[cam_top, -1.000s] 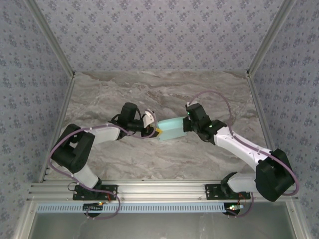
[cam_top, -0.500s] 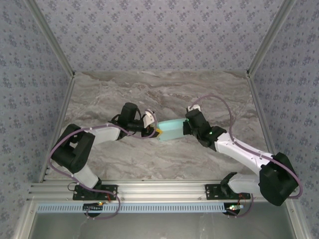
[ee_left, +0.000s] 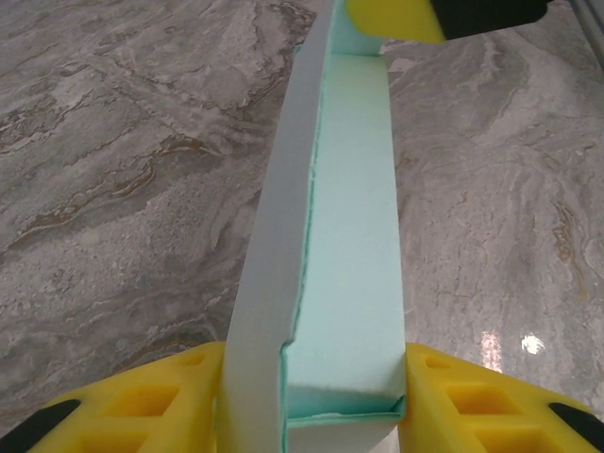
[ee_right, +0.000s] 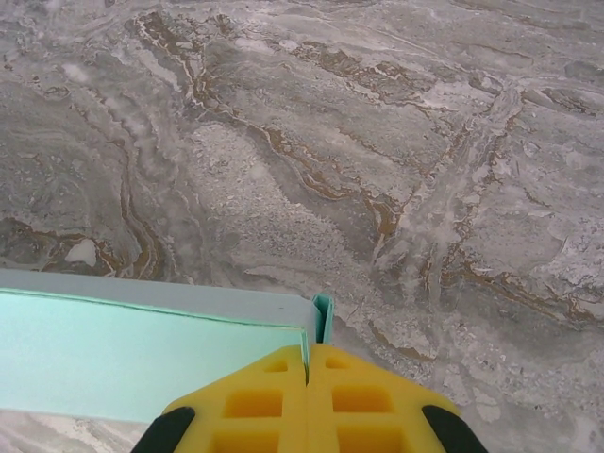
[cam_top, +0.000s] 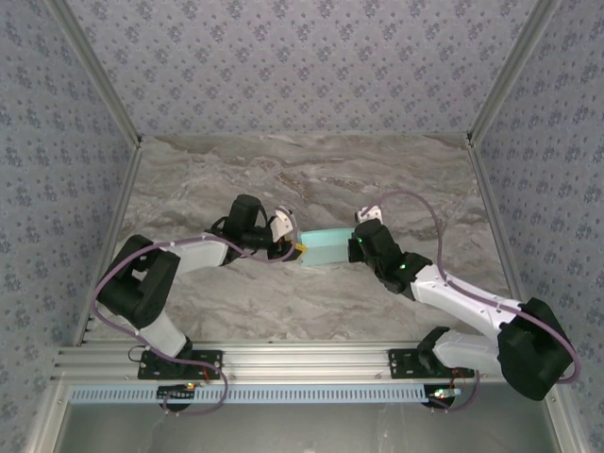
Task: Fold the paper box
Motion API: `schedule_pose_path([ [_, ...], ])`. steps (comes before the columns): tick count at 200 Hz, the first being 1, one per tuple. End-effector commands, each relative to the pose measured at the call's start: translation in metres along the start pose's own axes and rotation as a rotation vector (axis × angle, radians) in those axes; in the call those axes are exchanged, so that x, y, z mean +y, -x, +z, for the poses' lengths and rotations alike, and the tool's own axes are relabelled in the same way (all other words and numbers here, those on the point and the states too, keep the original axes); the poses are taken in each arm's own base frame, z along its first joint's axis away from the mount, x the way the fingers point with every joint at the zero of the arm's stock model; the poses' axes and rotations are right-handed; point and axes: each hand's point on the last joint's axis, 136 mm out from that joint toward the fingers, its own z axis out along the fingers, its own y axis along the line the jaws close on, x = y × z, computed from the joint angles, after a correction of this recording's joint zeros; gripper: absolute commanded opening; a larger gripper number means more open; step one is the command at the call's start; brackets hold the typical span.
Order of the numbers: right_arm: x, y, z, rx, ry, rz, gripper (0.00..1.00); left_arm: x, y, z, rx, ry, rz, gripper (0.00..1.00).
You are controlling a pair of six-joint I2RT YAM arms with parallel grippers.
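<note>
Box check-in: the paper box [cam_top: 326, 247] is light blue cardboard, folded into a long narrow shape. It lies sideways around the middle of the marble-pattern table [cam_top: 283, 179], right between the two arms.

The left end effector [cam_top: 294, 248] is at the box's left end. From the left wrist camera the near end of the box [ee_left: 349, 236] is between the two yellow fingers [ee_left: 472, 401], one at each side, but they're opening, so it isn't pinching the box. A paler grey panel runs along the box's left side in that view and stands up a little past the blue face.

The right end effector [cam_top: 357, 247] is at the other end. From its own wrist camera the yellow fingers [ee_right: 359, 401] are pressed flat together, tips right at the box's end corner [ee_right: 142, 354], where a little teal flap pokes up beside them. I can't tell whether any cardboard is caught between them. The same yellow tip also shows at the far end in the left wrist view [ee_left: 396, 19].

I can't tell whether the box rests on the table or hangs just above it.
</note>
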Motion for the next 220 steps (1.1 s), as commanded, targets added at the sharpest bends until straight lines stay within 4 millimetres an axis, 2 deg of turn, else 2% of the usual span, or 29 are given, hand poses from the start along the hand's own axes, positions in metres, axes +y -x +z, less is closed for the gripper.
schedule_pose_path([
  [1,-0.011,-0.029,0.0,0.079,-0.047,-0.024,0.01,0.029,0.002,-0.01,0.021,0.136,-0.039,0.45],
  [77,-0.01,-0.004,-0.018,0.042,-0.12,-0.003,0.01,0.027,0.015,-0.018,0.006,0.145,-0.08,0.6],
  [132,-0.006,0.001,-0.02,0.032,-0.124,-0.002,0.01,0.016,0.033,-0.031,0.013,0.148,-0.127,0.65],
  [152,-0.005,0.002,-0.021,0.031,-0.123,-0.004,0.01,0.013,0.034,-0.032,0.059,0.168,-0.129,0.62],
  [220,-0.005,0.002,-0.021,0.033,-0.13,-0.01,0.01,0.005,0.031,-0.032,0.162,0.158,-0.152,0.42],
])
